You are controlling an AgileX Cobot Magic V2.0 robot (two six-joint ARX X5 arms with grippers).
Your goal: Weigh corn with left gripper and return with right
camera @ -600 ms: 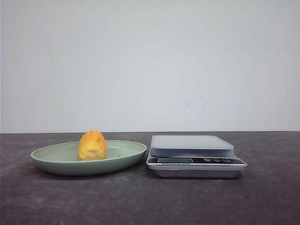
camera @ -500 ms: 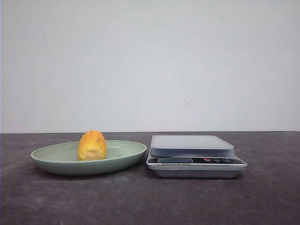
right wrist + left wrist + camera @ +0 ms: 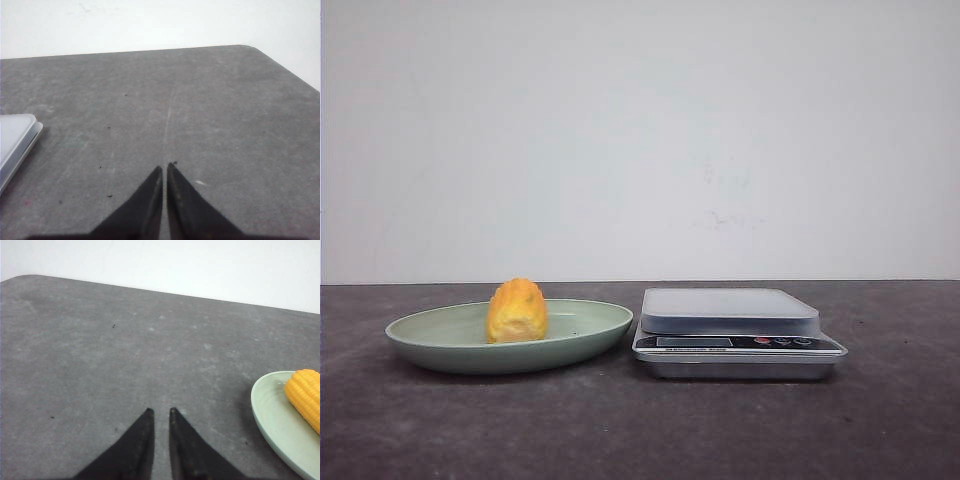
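Left of the scale (image 3: 730, 335), in the green plate (image 3: 440, 345), lying untouched: the corn (image 3: 517, 311), with the left gripper (image 3: 160, 413) and right gripper (image 3: 165, 168) both nearly closed, empty, well apart from it—opening, reaching and grasping probably coming next.

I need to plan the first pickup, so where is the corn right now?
In the front view the corn lies in the pale green plate on the table's left half, just left of the kitchen scale; neither gripper touches it.
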